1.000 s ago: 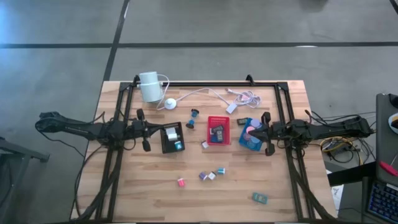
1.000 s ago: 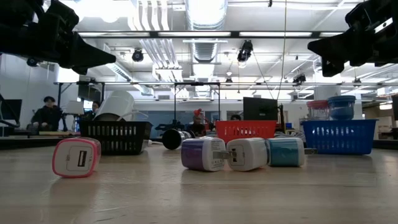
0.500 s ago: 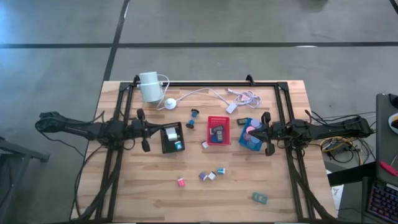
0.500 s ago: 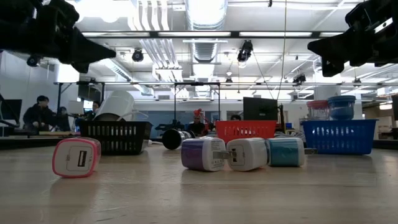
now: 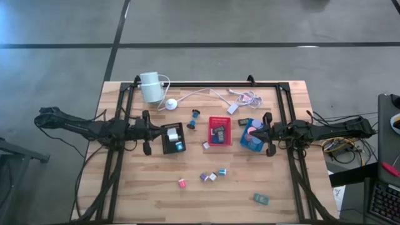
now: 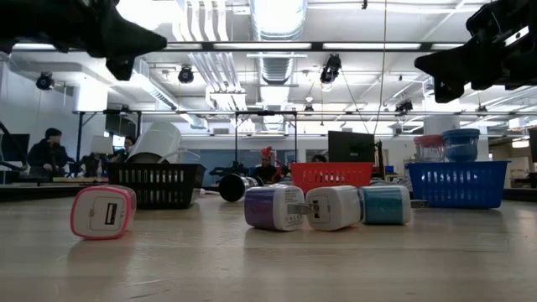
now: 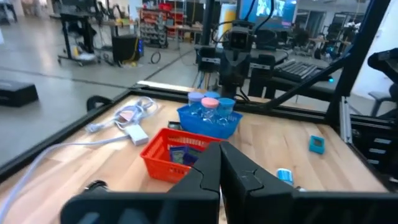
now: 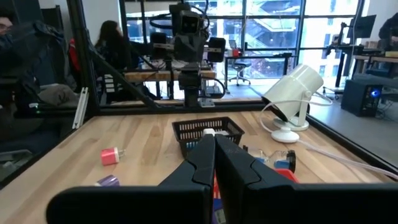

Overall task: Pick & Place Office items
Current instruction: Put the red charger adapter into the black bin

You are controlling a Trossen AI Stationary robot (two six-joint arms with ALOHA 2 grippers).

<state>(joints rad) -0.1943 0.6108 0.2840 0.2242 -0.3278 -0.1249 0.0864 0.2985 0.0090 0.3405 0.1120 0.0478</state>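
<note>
Both grippers' jaws are pressed together, empty. Low in the frame lie the pink charger block (image 5: 182,183) and purple block (image 5: 204,177). Higher, the left gripper (image 5: 147,122) has edged toward the black tray (image 5: 165,146), perhaps starting another pick; the right gripper (image 5: 269,125) waits.

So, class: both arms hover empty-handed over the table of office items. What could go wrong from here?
1. The purple, white and teal plug blocks sit bunched together; picking one could knock its neighbours.
2. The left hand, shut, hangs beside the small black mesh tray; lowering there might clip its rim.
</note>
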